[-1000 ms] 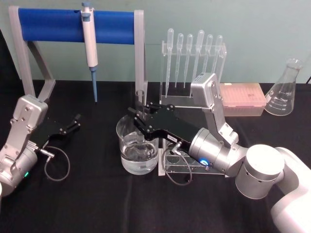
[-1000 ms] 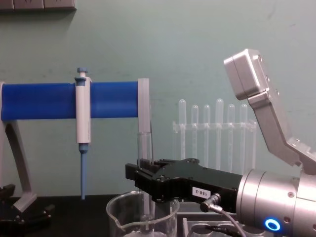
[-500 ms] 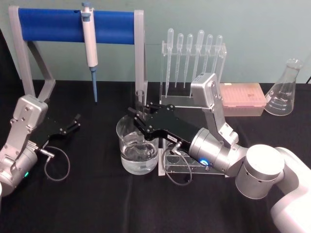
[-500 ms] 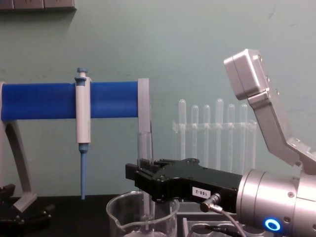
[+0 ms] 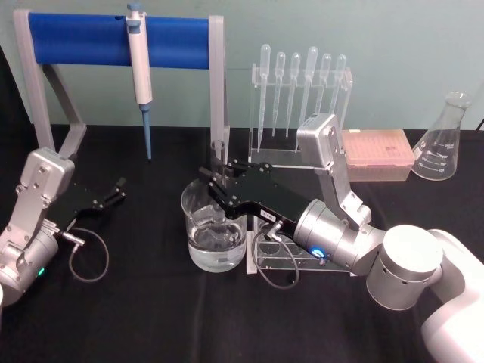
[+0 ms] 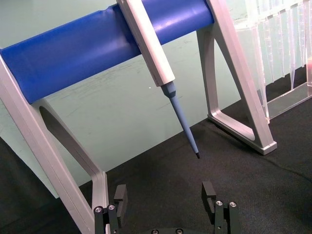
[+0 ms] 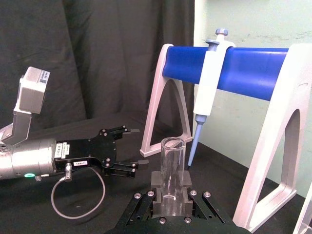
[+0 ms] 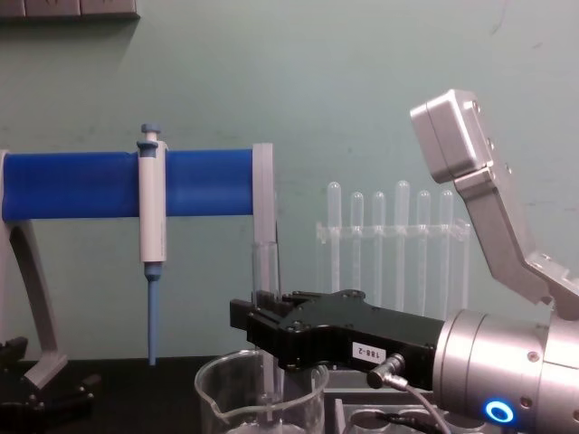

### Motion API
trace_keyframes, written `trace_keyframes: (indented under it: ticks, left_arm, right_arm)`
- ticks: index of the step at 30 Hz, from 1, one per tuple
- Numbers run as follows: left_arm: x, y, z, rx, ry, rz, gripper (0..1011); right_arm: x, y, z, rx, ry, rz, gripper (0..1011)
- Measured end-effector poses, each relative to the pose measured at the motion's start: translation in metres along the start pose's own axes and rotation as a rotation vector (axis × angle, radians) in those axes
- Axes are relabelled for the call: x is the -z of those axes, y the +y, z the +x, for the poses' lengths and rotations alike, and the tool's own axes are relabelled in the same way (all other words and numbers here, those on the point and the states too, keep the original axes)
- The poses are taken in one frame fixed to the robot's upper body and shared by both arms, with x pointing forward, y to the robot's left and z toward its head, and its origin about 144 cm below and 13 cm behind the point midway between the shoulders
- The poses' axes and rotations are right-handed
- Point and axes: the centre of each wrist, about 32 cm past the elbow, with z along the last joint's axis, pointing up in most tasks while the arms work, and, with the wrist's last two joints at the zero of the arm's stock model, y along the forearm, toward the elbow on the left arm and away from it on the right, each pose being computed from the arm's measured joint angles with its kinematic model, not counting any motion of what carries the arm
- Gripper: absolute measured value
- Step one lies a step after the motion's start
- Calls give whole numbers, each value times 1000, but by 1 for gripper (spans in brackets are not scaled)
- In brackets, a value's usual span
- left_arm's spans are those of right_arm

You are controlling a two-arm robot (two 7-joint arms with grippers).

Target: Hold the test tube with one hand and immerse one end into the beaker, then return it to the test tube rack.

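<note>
Above the beaker (image 5: 215,231), the right gripper (image 5: 218,178) is seen closed on the test tube (image 8: 265,271), which is held upright between its black fingers (image 7: 155,184). The tube's open rim is raised above the gripper, and its lower end is dipped inside the beaker, down toward the clear liquid. The beaker is set on the black table (image 5: 151,318), just beside a clear rack (image 5: 291,261) that lies under the right arm. Behind them, a white-and-blue pipettor (image 5: 139,68) is hung on a blue-barred stand (image 5: 83,39), and bulb-topped pipettes (image 5: 299,76) are kept upright in a clear holder. Well apart, at the table's left side, the left gripper (image 5: 115,190) is rested low with its fingers spread and nothing held between them.
</note>
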Motion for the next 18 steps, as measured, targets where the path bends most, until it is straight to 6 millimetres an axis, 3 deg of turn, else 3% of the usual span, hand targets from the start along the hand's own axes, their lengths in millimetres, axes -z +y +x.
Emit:
trace_keyframes:
  ticks: [18]
  left_arm:
    - [0, 0, 0, 0, 0, 0, 1000]
  right_arm:
    - [0, 0, 0, 0, 0, 0, 227]
